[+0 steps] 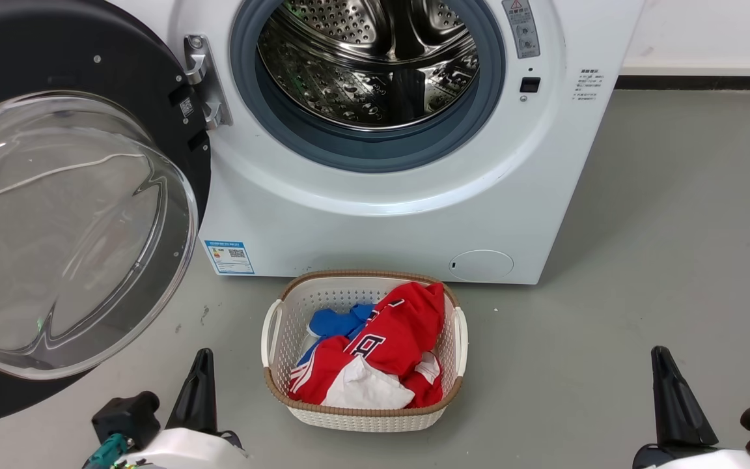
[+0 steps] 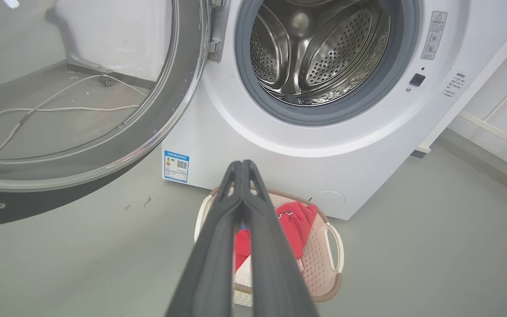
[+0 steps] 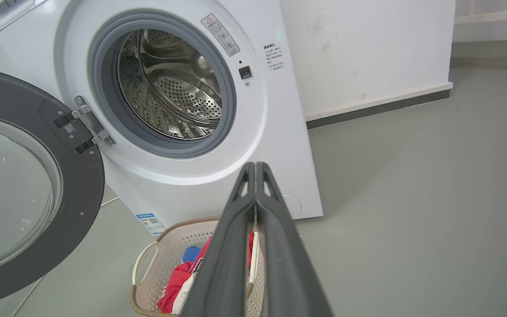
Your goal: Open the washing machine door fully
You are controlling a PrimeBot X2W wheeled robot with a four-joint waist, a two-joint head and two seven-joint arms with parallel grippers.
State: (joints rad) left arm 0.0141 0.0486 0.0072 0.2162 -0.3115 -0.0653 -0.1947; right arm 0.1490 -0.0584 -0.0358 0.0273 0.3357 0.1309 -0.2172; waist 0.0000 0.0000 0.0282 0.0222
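The washing machine door stands open, swung out to the left side of the washing machine on a metal hinge, and its bulging clear glass bowl with the black ring around it faces the robot. The round opening is uncovered, so the grey rubber gasket and the perforated steel drum behind it are in plain sight. Low on the white front there are a small blue label and a round filter cap. On the grey floor, just in front of the machine, sits a white laundry basket with a red garment, a blue one and a white one inside. The left hand has its two dark fingers pressed together and holds nothing; it is below the door and does not touch it. The right hand is also narrow, fingers together and empty, well apart from the door.
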